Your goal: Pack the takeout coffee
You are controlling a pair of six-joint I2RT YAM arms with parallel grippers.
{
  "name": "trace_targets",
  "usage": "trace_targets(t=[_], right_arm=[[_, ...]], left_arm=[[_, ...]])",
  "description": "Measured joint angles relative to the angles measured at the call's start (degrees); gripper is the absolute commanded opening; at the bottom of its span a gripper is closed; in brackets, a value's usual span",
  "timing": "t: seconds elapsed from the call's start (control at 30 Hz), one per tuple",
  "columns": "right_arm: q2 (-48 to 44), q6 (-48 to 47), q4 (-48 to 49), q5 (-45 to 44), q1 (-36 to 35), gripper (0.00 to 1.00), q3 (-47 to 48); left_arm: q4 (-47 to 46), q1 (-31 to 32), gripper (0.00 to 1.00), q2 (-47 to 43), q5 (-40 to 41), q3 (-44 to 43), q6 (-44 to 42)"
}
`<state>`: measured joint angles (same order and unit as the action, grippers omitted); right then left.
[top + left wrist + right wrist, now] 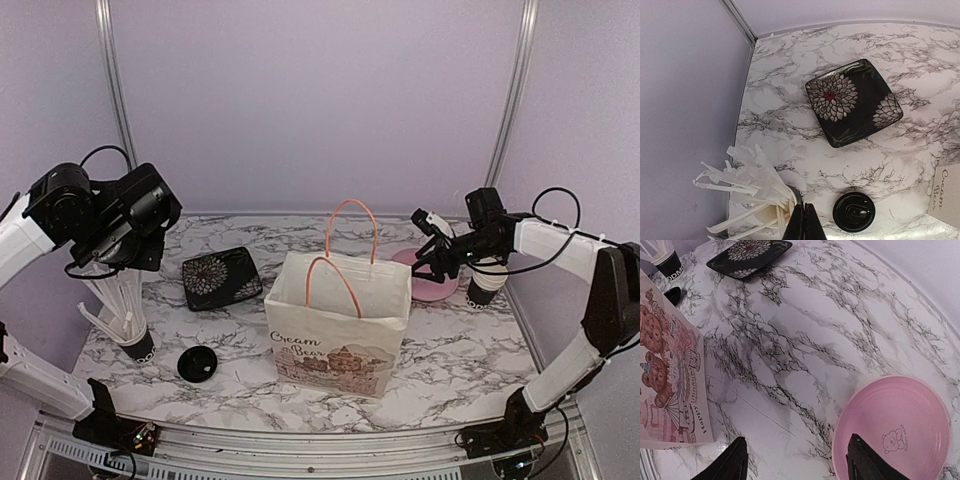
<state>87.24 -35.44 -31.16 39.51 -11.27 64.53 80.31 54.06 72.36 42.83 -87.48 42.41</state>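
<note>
One round black plastic lid point(197, 364) lies flat on the marble tabletop point(450, 360), off the left side of the paper bag point(340, 320) near its front corner, and clear of it. The left wrist view shows the lid point(854, 212) glossy, with a raised rim and moulded relief in its middle. One stack of small paper cups, the lowest black, stands upright well to the right of the bag, level with its far side. White marks show low on its wall. Its top is hidden, so lidded or open cannot be told.
</note>
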Motion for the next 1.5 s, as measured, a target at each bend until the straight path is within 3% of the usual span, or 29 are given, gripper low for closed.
trace_targets(t=[0.5, 0.77, 0.93, 1.17, 1.5], right_arm=[[0.2, -0.39, -0.7, -0.26, -0.42, 0.66, 0.02], [0.2, -0.44, -0.85, -0.85, -0.42, 0.66, 0.02], [0.57, -0.55, -0.85, -1.07, -0.42, 0.66, 0.02], [1.86, -0.66, -0.92, -1.51, -0.42, 0.66, 0.02], [3.19, -1.22, -1.33, -1.53, -0.42, 0.66, 0.02]], left_arm=[[-0.81, 0.0, 0.0, 7.67, 3.76, -19.74, -6.86], [-11.74, 0.0, 0.0, 13.11, -1.68, -25.22, -18.18], [-25.77, 0.0, 0.0, 10.97, -8.74, -23.91, -24.59], [-44.52, 0.0, 0.0, -0.87, -22.47, -13.94, -27.89], [-52.06, 0.02, 0.0, -4.94, -43.3, -7.54, -24.41]])
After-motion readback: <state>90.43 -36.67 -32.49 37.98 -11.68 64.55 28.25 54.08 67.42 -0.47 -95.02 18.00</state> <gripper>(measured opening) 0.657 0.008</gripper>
